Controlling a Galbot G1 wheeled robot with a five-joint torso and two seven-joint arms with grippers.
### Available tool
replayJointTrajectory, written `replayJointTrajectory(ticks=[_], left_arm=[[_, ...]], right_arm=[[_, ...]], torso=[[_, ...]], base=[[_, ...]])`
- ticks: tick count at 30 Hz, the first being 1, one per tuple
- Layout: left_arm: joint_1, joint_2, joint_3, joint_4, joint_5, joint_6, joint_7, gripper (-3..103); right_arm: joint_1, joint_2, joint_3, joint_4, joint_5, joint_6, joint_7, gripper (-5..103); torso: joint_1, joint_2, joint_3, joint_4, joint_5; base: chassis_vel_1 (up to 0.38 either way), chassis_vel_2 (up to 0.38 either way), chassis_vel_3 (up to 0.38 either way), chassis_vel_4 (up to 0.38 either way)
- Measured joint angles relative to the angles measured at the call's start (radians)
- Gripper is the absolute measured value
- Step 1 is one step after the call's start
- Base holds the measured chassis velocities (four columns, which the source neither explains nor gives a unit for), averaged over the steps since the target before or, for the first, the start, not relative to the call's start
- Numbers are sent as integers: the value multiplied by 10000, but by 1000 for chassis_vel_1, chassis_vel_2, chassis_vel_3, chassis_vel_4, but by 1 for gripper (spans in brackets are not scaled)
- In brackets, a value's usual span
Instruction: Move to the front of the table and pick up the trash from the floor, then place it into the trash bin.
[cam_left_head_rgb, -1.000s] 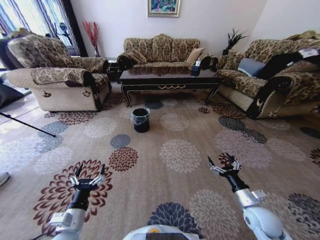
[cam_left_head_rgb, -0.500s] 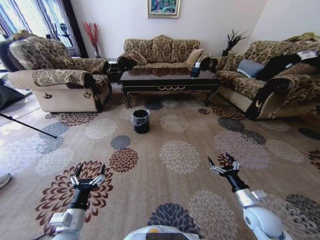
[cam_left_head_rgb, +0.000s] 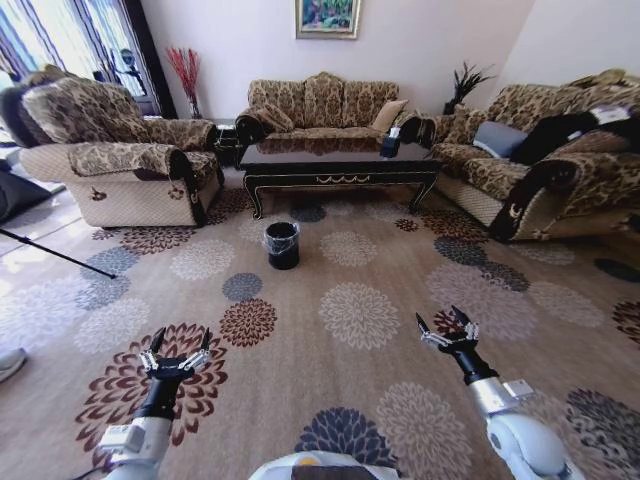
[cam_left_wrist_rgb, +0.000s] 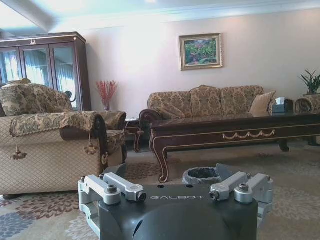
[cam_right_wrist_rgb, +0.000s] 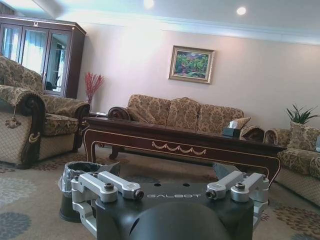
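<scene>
The bench (cam_left_head_rgb: 338, 160), long and low in dark glossy wood, stands at the far end of the room with its long axis running left to right across the head view, its gold-scrolled front rail facing the robot. A small dark tissue box (cam_left_head_rgb: 391, 141) sits near its right end. The trash bin (cam_left_head_rgb: 282, 243), black with a clear liner over its rim, stands upright on the flowered carpet (cam_left_head_rgb: 360, 310) just in front of the bench's left half. A sofa (cam_left_head_rgb: 320, 103) sits behind the bench and an armchair (cam_left_head_rgb: 115, 150) to its left.

The left pincer (cam_left_head_rgb: 178, 345) hangs low over the carpet at the near left, fingers spread and empty. The right pincer (cam_left_head_rgb: 445, 325) hangs at the near right, also spread and empty. Both point toward the bench. The bin lies well ahead of both, between their lines, nearer the left one's side. No trash can be made out on the floor.
</scene>
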Motion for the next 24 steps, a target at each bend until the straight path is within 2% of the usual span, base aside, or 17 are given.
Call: replayJointTrajectory(ticks=[18, 21, 24], left_arm=[[0, 0, 0, 0, 0, 0, 0, 100], [0, 0, 0, 0, 0, 0, 0, 100], [0, 0, 0, 0, 0, 0, 0, 100]], right_arm=[[0, 0, 0, 0, 0, 0, 0, 100], [0, 0, 0, 0, 0, 0, -1, 100], [0, 0, 0, 0, 0, 0, 0, 100]], torso=[[247, 699, 451, 0, 0], [343, 975, 630, 0, 0], [371, 1052, 679, 0, 0]], base=[[0, 0, 0, 0], [0, 0, 0, 0], [0, 0, 0, 0]])
